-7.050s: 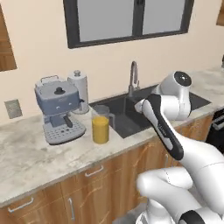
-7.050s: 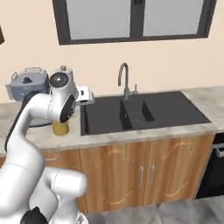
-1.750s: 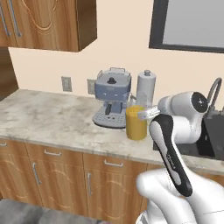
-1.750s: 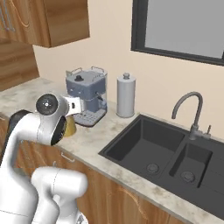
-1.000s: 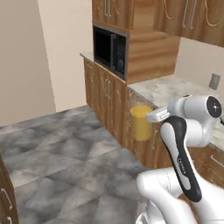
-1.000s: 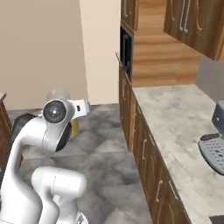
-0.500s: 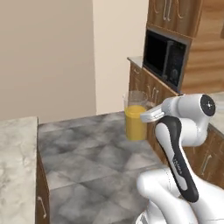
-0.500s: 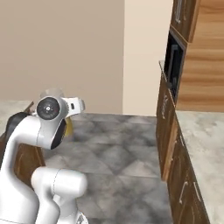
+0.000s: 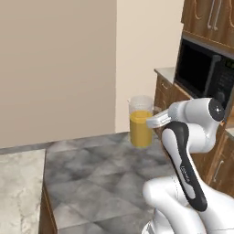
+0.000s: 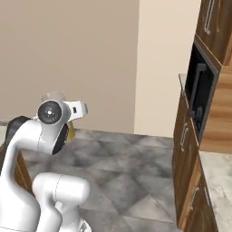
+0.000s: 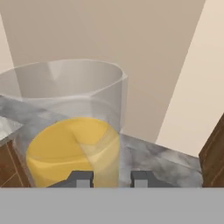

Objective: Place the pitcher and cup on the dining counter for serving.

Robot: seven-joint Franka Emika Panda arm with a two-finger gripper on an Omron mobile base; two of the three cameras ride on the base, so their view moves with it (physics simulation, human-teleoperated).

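Presently two-finger gripper (image 11: 107,178) pinches clear glass pitcher with orange juice (image 9: 140,121) upright, carried over floor; light marble dining counter (image 9: 20,192) lies lower left, near.

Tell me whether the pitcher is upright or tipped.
Upright. The pitcher hangs in the gripper with vertical walls and a level juice line.

Clear glossy glass pitcher (image 9: 140,120); matt grey stone-tiled floor (image 9: 100,173).
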